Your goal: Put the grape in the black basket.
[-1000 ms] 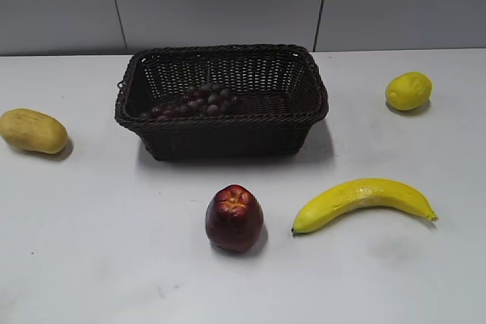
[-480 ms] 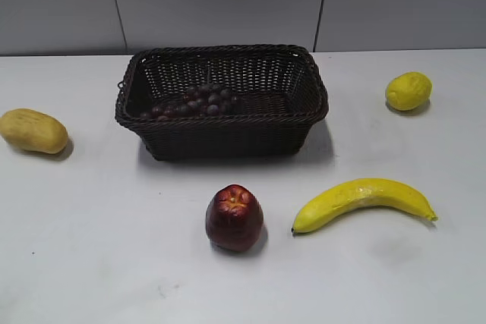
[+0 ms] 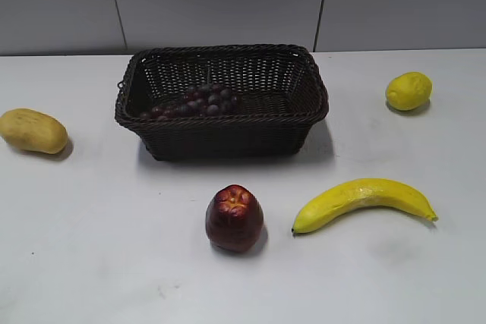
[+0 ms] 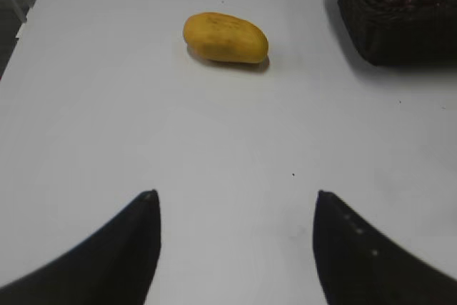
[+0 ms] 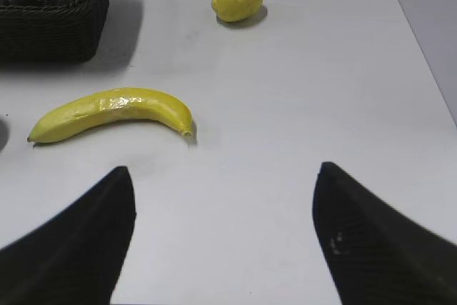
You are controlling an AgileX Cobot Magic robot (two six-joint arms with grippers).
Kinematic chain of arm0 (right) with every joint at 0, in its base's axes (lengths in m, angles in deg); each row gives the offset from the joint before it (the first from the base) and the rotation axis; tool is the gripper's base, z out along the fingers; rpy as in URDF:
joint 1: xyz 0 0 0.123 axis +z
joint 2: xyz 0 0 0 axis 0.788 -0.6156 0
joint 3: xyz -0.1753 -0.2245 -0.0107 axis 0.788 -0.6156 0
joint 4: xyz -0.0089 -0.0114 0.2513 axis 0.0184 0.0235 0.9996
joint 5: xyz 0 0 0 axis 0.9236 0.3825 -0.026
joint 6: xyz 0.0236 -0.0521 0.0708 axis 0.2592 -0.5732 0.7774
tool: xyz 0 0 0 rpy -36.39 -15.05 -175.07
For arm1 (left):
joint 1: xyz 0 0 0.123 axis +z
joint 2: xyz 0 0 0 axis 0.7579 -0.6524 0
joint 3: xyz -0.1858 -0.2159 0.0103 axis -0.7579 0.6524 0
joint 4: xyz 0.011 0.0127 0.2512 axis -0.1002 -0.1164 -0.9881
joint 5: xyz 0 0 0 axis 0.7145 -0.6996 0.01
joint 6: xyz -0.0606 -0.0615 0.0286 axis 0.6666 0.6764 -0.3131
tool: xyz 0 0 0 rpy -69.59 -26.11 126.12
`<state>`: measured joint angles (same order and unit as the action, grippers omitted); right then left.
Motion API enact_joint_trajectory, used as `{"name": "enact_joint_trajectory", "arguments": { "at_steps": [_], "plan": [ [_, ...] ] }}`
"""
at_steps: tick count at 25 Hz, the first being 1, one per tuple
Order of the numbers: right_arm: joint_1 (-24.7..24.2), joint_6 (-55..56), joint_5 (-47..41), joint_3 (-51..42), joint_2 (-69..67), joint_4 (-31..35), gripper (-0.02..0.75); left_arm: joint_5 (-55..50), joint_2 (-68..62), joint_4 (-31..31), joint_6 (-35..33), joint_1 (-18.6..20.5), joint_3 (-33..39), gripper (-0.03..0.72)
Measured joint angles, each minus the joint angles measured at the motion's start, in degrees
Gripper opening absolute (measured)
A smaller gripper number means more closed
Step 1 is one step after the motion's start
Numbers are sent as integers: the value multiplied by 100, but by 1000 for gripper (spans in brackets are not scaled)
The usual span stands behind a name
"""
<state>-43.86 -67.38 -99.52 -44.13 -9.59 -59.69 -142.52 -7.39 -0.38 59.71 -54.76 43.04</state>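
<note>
Exterior view: white table, grey wall

No readable text, labels, brands, numbers or signs in any view. Nothing printed on the desk, the wall panels or the fruit.
</note>
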Motion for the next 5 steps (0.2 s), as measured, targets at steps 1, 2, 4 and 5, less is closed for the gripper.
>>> {"name": "enact_joint_trajectory", "arguments": {
  "at_steps": [1,2,4,5],
  "plan": [
    [0,0,0,0,0,0,589,0,86,0,0,60,0,475],
    [0,0,0,0,0,0,589,1,154,0,0,127,0,467],
    [0,0,0,0,0,0,589,-5,191,0,0,247,0,449],
    [0,0,0,0,0,0,589,-5,191,0,0,295,0,441]
  ]
}}
